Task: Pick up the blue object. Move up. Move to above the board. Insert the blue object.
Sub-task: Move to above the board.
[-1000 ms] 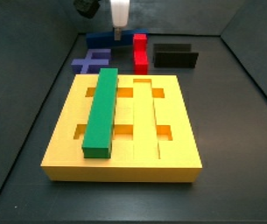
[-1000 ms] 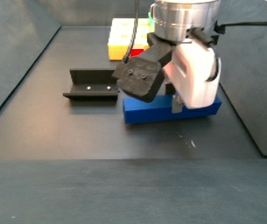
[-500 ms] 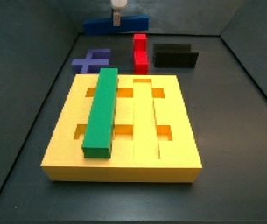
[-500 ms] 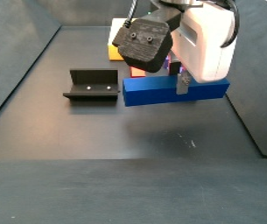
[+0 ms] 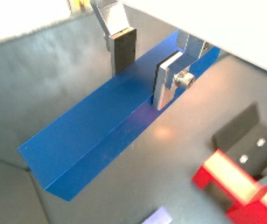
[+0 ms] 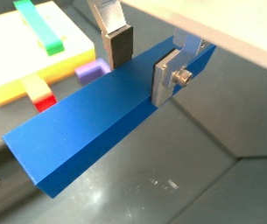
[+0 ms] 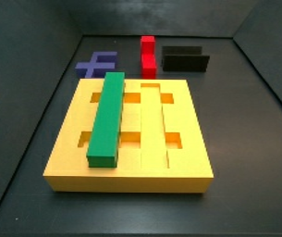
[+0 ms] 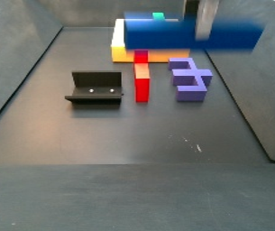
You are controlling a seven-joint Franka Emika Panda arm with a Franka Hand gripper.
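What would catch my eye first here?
The long blue object, clamped between the gripper's silver fingers, hangs in the air well above the floor. Beyond it, the big yellow board lies flat with a green bar in one groove.

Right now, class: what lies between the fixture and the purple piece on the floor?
In a side view, the red block stands between the fixture and the purple piece. The gripper holds the blue bar above.

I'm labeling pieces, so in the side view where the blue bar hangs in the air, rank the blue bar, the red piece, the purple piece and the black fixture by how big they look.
1. Blue object, clamped in the gripper, though nearer the camera.
2. Fixture.
3. Purple piece and red piece: too alike to rank.
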